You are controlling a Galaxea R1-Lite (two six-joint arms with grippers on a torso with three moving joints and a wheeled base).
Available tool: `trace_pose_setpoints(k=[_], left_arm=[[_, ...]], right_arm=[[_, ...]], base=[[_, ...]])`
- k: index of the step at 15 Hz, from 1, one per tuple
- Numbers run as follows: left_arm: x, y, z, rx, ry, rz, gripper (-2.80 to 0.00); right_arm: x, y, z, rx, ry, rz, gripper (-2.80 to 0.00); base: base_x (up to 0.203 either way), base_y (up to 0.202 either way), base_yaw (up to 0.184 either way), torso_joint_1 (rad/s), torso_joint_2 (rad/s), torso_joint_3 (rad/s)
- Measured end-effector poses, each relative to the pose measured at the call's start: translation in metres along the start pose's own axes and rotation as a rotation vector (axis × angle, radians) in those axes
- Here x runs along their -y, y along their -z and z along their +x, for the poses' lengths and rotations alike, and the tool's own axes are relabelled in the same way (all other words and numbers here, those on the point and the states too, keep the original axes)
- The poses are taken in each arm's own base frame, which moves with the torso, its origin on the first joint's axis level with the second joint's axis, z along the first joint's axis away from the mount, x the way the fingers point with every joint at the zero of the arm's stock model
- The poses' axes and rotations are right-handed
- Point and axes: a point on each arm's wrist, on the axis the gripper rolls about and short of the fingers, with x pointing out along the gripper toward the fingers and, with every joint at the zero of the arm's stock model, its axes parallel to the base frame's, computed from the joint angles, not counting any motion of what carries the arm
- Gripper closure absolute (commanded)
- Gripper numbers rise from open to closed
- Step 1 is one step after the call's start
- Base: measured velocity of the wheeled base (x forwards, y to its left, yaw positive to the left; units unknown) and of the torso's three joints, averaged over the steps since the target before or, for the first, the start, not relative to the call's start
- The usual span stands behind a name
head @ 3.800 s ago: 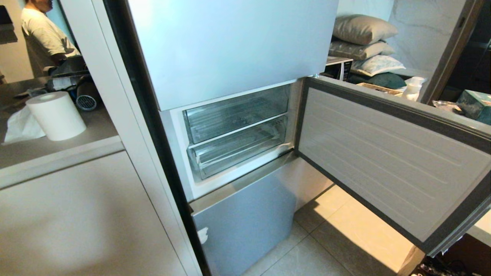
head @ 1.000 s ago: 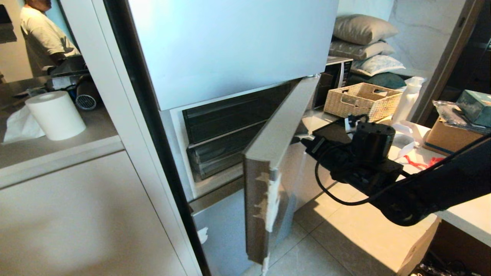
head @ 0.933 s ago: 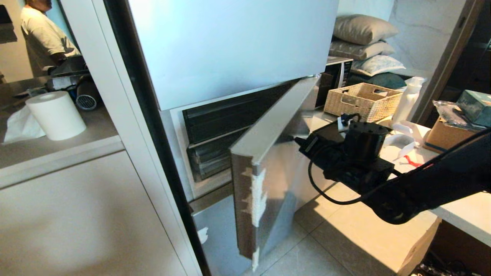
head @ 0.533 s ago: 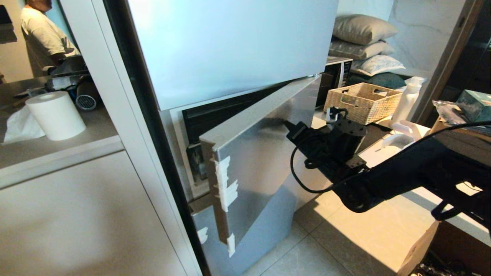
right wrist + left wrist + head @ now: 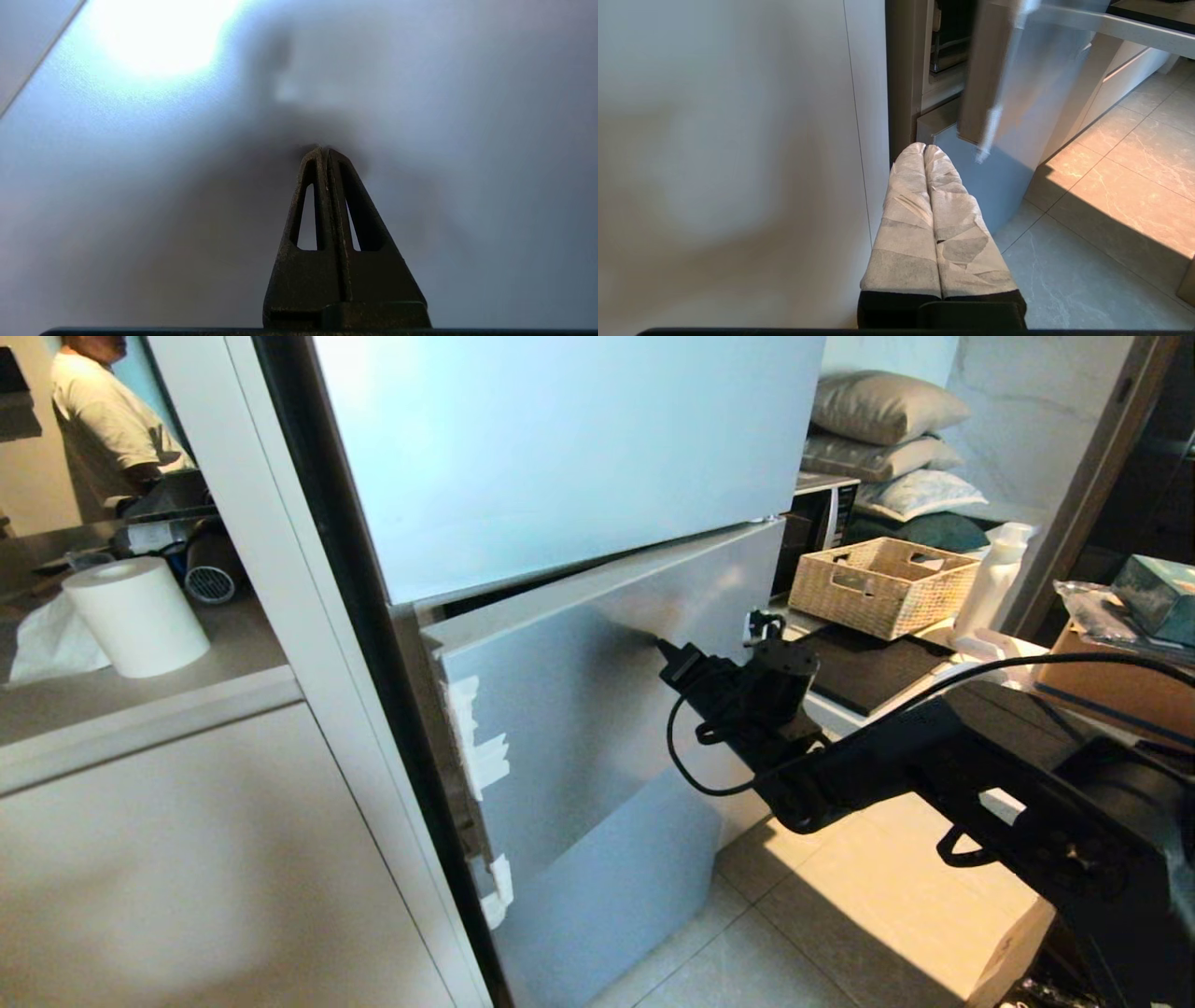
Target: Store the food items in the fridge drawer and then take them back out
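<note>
The right gripper [image 5: 659,644], its fingers pressed together and holding nothing, had its tips against the silver middle fridge door [image 5: 597,709]. Half a second earlier that door stood partly open; now it was almost flush, with only a dark slit along its top edge. The fridge drawer behind the door was hidden, and no fruit showed. To the gripper's right lay a counter with a dark mat on it. Farther right stood a wicker basket [image 5: 882,581]. The left gripper [image 5: 924,151], also closed and empty, hung low beside the white cabinet [image 5: 738,163].

Head camera high, angled down at fridge door [image 5: 597,709], right wrist camera pressed close (same door)
</note>
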Motion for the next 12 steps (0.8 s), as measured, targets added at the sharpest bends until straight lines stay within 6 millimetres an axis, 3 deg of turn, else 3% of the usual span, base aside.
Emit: trace_pose_setpoints(k=[3,8,12], left_arm=[[0.0,0.0,0.0,0.0,0.0,0.0,0.0],[0.0,0.0,0.0,0.0,0.0,0.0,0.0],[0.0,0.0,0.0,0.0,0.0,0.0,0.0]], right_arm=[[0.002,0.005,0.009,0.0,0.057,-0.002,0.0],[-0.02,0.013,0.023,0.058,0.107,0.018,0.0],[-0.028,0.015,0.003,-0.006,0.142,-0.005,0.0]], base=[[0.0,0.0,0.0,0.0,0.0,0.0],[0.0,0.0,0.0,0.0,0.0,0.0],[0.0,0.0,0.0,0.0,0.0,0.0]])
